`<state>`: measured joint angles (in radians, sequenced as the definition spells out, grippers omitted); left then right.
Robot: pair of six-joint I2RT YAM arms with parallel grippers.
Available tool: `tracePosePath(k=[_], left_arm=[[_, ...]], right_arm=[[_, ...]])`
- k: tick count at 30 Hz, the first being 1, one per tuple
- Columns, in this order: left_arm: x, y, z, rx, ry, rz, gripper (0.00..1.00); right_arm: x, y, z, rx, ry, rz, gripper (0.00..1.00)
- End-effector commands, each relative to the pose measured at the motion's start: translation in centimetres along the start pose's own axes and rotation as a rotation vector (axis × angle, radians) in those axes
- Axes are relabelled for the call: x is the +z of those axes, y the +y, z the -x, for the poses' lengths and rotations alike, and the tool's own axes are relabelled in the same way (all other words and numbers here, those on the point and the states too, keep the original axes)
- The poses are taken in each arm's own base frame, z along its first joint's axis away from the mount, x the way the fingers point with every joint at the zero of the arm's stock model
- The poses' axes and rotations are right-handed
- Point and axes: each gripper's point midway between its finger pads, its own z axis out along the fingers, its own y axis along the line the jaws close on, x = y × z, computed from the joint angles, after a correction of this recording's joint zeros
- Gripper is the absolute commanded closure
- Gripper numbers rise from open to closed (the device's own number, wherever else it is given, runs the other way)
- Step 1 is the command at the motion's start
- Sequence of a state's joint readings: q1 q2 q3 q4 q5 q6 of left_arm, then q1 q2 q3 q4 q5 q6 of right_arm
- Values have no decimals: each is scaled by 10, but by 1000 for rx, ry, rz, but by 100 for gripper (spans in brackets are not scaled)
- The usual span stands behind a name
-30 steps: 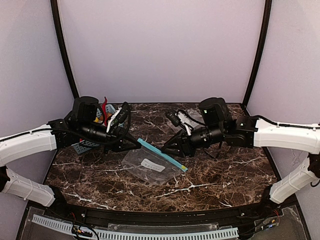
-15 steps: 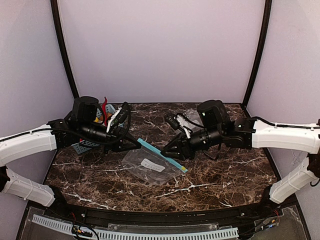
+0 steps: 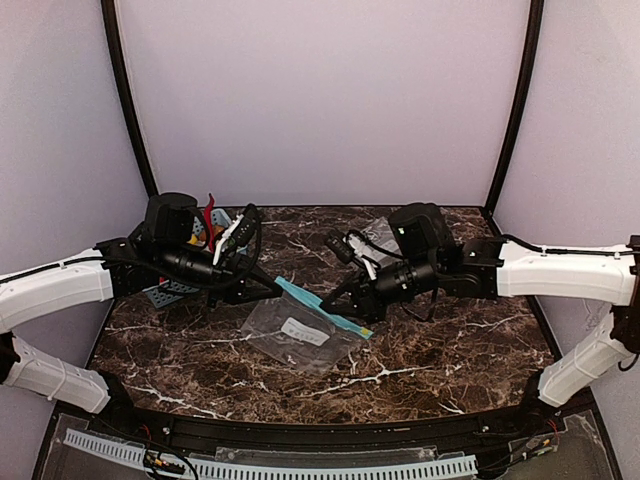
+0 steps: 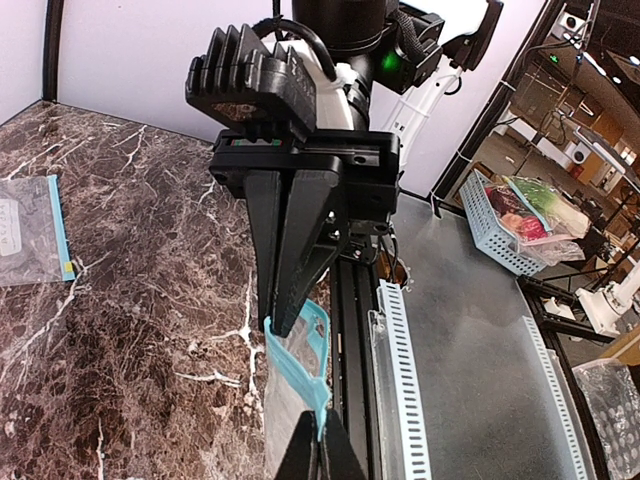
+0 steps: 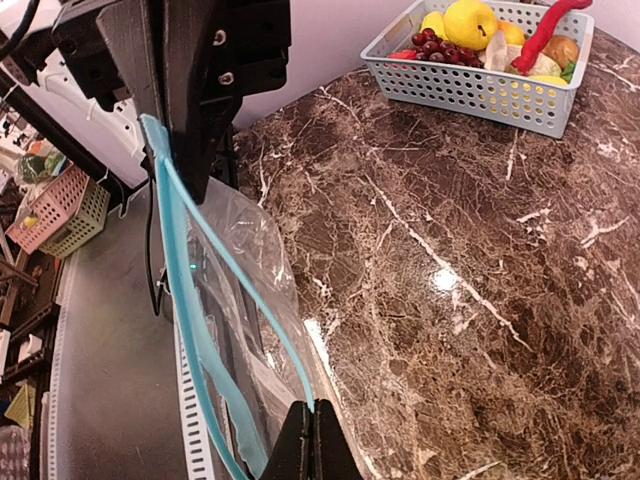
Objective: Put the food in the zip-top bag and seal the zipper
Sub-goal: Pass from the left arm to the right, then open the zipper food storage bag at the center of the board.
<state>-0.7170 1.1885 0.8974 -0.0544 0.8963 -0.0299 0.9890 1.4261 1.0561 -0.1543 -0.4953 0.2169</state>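
Only two markings show: the white label patches (image 3: pixel 303 330) on the zip-top bag (image 3: pixel 290 348) and on another like it, and whatever is printed on them is too small to read. The bag sits in the middle of the dark marble table (image 3: pixel 450 350), between the two arms, with its teal zipper (image 5: pixel 180 300) along the far edge. The left gripper (image 4: pixel 318 455) is clamped tight on the zipper's left end. The right gripper (image 5: pixel 310 445) is pinched closed on one lip of the strip, further along it. Between the two grips the strip splits into two edges, so the mouth gapes a little. Both lemons (image 5: pixel 470 20) lie in the pale basket (image 5: pixel 480 95) at the far left of the table, beside dark grapes (image 5: pixel 437 47) and a red chili (image 5: pixel 548 25), well apart from the bag and from either pair of fingers. A second clear bag (image 4: pixel 25 230) lies flat near the back middle of the table, behind the right arm.
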Motion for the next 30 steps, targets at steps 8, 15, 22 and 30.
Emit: tracePosePath(k=[8,15,22,30], left_arm=[[-14,28,14,61,-5,246,40],[-60,57,43,49,-124,597,19],[-32,54,50,-244,-375,496,19],[26,75,31,-464,-425,416,19]], right_arm=[[-22,-25,15,9,-87,-206,100],[-49,-76,11,79,-93,-549,100],[-55,-90,13,116,-124,-681,100],[-25,-93,0,178,-134,-673,100]])
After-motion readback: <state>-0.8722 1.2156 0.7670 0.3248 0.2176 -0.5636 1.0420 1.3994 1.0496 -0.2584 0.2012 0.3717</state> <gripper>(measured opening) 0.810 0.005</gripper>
